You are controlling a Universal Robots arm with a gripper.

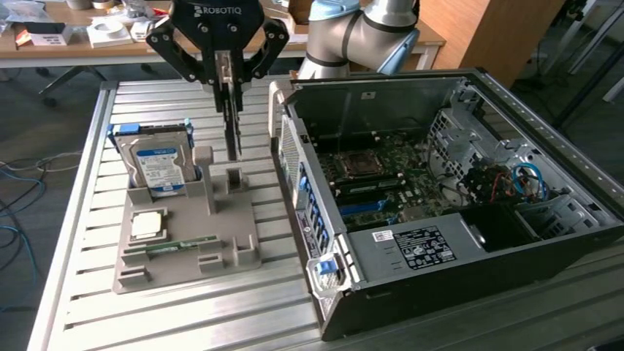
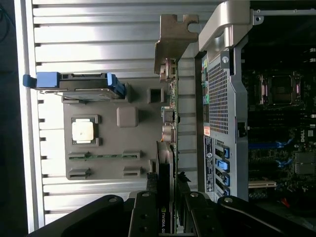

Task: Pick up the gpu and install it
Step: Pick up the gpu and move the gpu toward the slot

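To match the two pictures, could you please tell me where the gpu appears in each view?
Exterior view: the gpu hangs edge-on from the pincer, above the grey holder, on the exterior view's left of the open case.
Wrist view: the gpu runs edge-on between the grey holder and the case.
Shared landmark: the blue-labelled hard drive standing in the holder.

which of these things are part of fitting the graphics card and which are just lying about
Part of the job:
- graphics card, gripped by the pincer
- open computer case

Just lying about:
- hard drive, standing in the grey holder
- processor chip, in the same holder
- memory stick, in the same holder
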